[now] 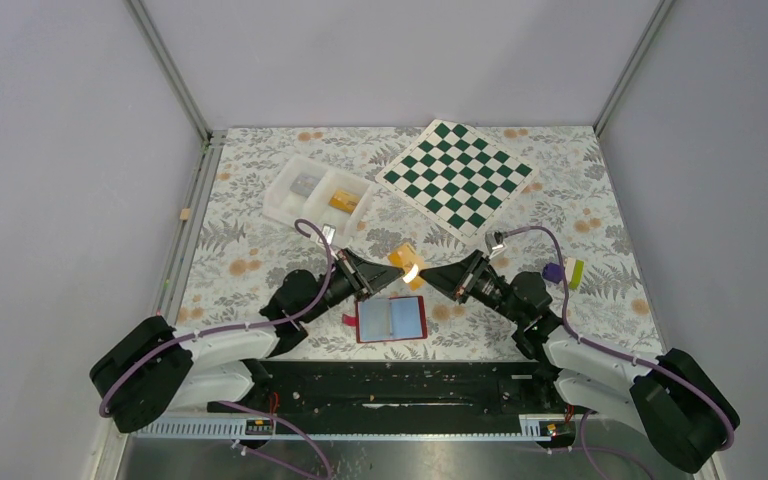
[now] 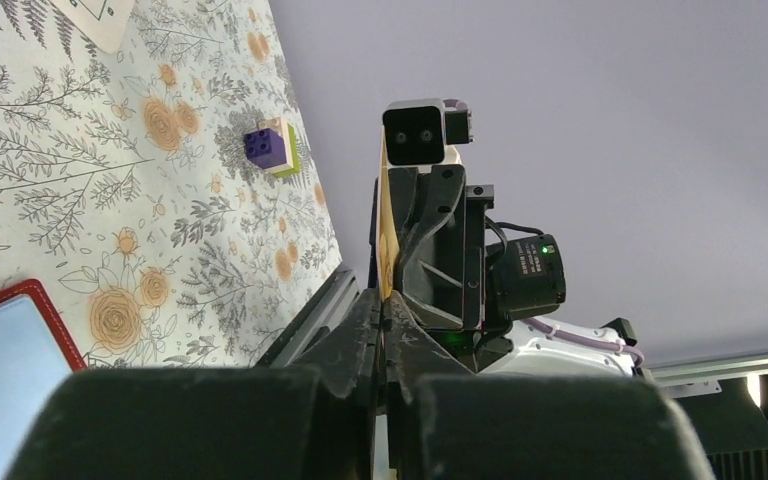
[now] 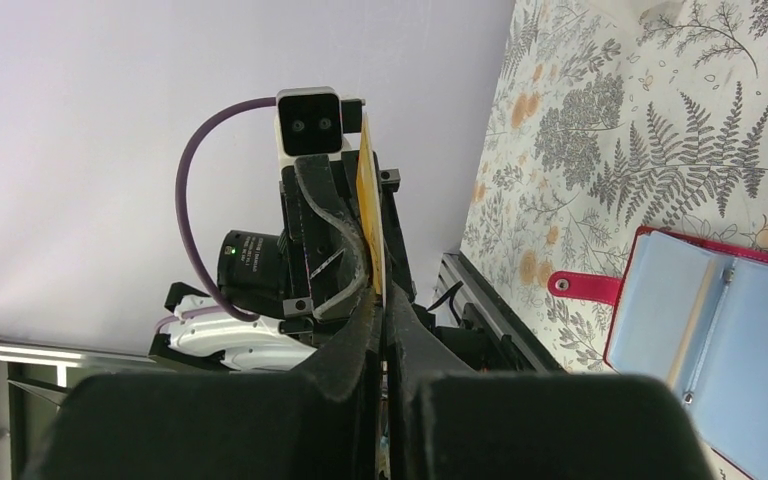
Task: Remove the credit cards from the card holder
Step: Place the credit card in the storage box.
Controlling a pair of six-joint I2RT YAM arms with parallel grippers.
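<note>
Where the two claws meet, one orange card [image 1: 403, 259] is held up off the worktop [image 1: 240, 250], just past the far edge of the wallet [image 1: 391, 319]. The left claw [image 1: 384, 272] is pressed shut on the card's left end. The right claw [image 1: 428, 275] is pressed shut on its right end. Both pinch the same card. The wallet lies open and flat on the near middle of the worktop, blue side up, with its red tab on the left. A white tray [image 1: 282, 195] with small things in it sits farther back on the left. A chessboard [image 1: 457, 175] lies at the far right. A purple and green block [image 1: 560, 270] sits right of the right claw.
</note>
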